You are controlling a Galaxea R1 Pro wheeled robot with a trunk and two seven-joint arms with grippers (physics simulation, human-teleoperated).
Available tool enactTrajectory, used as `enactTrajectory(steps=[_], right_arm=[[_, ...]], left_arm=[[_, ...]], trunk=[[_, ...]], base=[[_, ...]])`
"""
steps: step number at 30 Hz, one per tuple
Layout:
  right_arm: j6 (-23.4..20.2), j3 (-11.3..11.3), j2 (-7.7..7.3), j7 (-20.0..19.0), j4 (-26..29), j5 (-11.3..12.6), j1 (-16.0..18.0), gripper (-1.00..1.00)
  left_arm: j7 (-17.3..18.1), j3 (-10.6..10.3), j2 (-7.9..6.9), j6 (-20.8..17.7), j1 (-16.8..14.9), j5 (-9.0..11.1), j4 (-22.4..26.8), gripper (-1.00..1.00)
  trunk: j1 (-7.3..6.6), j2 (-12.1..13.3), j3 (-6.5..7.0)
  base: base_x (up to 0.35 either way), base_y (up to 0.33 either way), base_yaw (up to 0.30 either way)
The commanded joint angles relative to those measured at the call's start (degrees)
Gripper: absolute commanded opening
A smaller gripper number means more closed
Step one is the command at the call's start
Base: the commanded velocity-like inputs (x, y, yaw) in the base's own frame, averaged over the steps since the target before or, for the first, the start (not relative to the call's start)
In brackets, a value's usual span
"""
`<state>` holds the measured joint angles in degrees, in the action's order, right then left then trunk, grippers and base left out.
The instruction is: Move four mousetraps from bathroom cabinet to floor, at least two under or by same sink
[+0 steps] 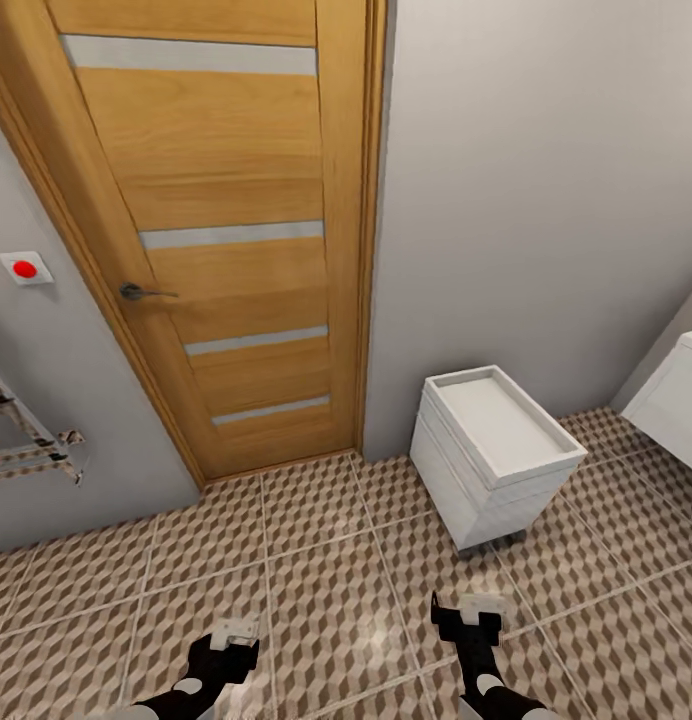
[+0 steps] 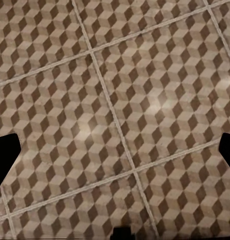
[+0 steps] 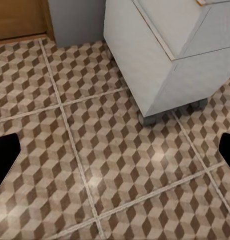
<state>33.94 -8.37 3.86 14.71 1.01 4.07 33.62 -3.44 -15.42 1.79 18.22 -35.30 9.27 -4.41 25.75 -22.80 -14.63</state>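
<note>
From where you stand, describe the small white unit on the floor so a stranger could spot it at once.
Find the tall wooden door with pale horizontal stripes; just past its frame runs a plain grey wall. Against that wall, on the cube-patterned tiles, stands a low white boxy unit. Its recessed tray-like top and short feet set it apart from the larger white fixture at the right edge.

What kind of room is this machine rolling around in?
Most likely a bathroom. The floor is tiled in a brown and beige cube pattern, a small white unit stands by the wall, and a white fixture's corner shows at the right edge. A wooden door stands shut.
</note>
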Motion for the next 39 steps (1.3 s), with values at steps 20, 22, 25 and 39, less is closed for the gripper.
enactTrajectory(steps=[20, 22, 25, 39], right_arm=[[0.2, -0.5, 0.01, 0.2, 0.0, 0.4, 0.0, 1.0], [0.2, -0.5, 0.01, 0.2, 0.0, 0.4, 0.0, 1.0], [0.2, -0.5, 0.01, 0.2, 0.0, 0.4, 0.0, 1.0], [0.2, -0.5, 0.02, 0.2, 0.0, 0.4, 0.0, 1.0]], left_arm=[[-0.1, -0.5, 0.07, 0.4, -0.1, 0.5, -0.3, 1.0], [-0.1, -0.5, 0.07, 0.4, -0.1, 0.5, -0.3, 1.0], [-0.1, -0.5, 0.08, 0.4, -0.1, 0.5, -0.3, 1.0], [-0.1, -0.5, 0.1, 0.4, -0.1, 0.5, -0.3, 1.0]], trunk=[[0.03, -0.1, -0.89], [0.03, -0.1, -0.97], [0.03, -0.1, -1.09], [0.03, -0.1, -1.69]], base=[[0.0, 0.0, 0.281], [0.0, 0.0, 0.278], [0.0, 0.0, 0.277], [0.0, 0.0, 0.275]])
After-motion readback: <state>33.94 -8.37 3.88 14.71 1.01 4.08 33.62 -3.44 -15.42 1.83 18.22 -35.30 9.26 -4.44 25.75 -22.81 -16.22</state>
